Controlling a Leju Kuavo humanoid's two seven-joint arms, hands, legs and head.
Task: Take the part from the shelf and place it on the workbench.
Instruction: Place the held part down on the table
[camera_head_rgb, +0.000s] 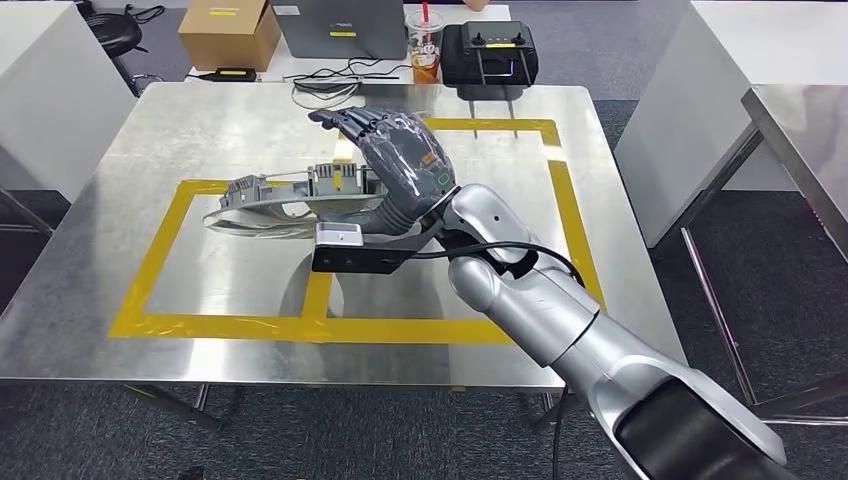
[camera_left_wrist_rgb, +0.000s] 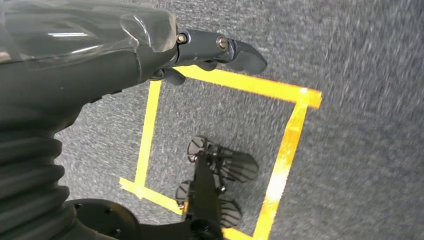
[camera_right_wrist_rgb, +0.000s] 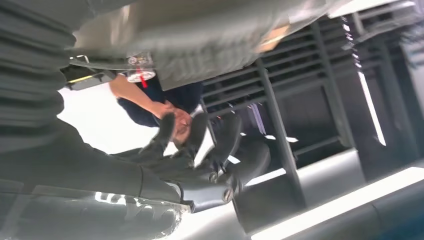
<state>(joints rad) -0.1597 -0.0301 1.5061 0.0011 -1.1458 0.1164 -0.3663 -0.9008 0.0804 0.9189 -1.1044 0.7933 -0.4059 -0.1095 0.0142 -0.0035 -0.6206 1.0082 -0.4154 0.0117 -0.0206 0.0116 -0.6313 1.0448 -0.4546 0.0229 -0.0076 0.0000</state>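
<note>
One part (camera_head_rgb: 290, 197), a grey curved moulding with ribbed fittings along its top edge, is held tilted above the steel table (camera_head_rgb: 150, 130) just left of centre in the head view, over the yellow tape rectangle (camera_head_rgb: 160, 325). The right hand (camera_head_rgb: 395, 160) sits over the part's right end, fingers extended up and to the left above it. Just how the fingers hold the part cannot be told from this angle, since the palm covers the contact.

Judging from how the part is still tilted up in the hand, the placing is not yet done. To finish well, the part should be set down flat and the fingers spread fully before the arm lifts, and the lift should go straight up, so that the light moulding is not dragged or tipped out of the taped area.

Much is hard to make out. The right wrist view is blurred and turned, showing dark fingers (camera_right_wrist_rgb: 210, 150) against bright background with a person's arm (camera_right_wrist_rgb: 137, 97) beyond. The left hand (camera_left_wrist_rgb: 210, 50) hangs over grey carpet (camera_left_wrist_rgb: 360, 150), its fingers stretched out and empty.
</note>
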